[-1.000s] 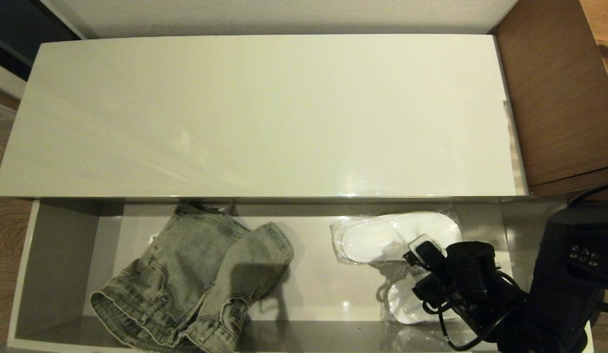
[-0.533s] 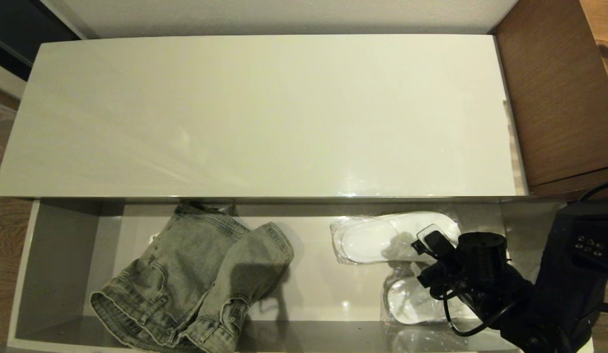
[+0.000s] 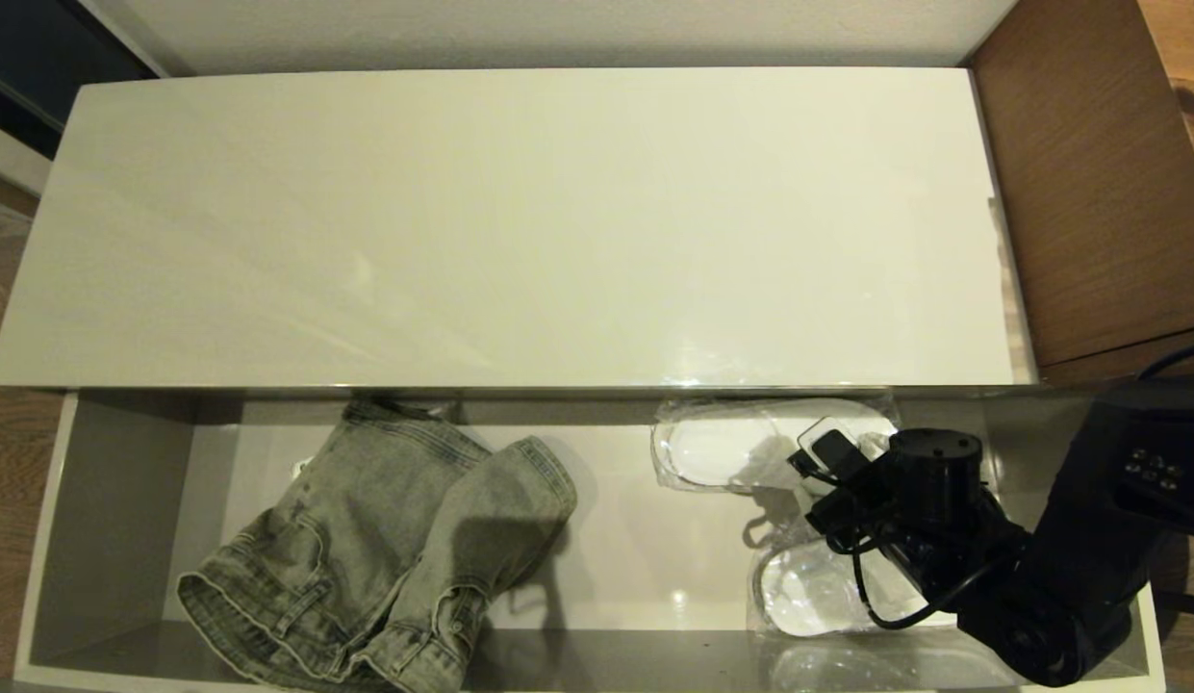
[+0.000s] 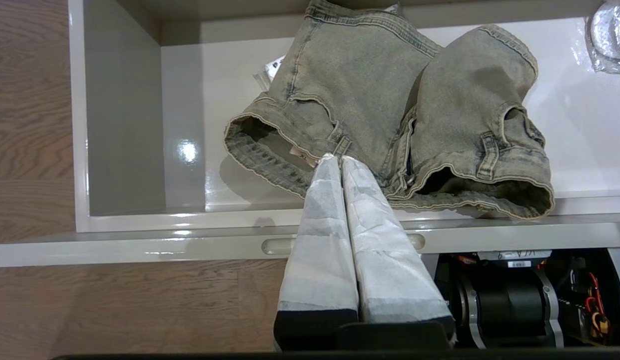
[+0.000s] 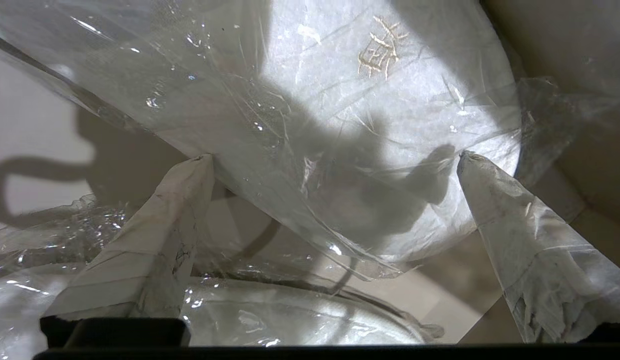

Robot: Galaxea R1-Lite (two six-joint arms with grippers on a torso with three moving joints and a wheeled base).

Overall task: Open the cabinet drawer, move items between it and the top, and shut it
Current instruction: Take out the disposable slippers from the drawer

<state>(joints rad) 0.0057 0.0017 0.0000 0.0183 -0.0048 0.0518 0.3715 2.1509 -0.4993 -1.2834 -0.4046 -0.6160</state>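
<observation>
Glossy top (image 3: 520,221) bare above the pulled-out cabinet drawer (image 3: 115,500), slippers (image 3: 722,448) and denim garment (image 3: 385,549) inside: pick-up step, right gripper (image 5: 334,185) spread wide astride one wrapped slipper, next needing descent and squeeze; left gripper (image 4: 339,162) pinched empty.

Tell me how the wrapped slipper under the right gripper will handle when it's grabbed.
The wrapped slipper looks flat and thin, so probably light and floppy. Its clear plastic wrap is loose, wrinkled and shiny, so the open right gripper may pinch film alone and let the slipper slide on the glossy drawer floor.
</observation>
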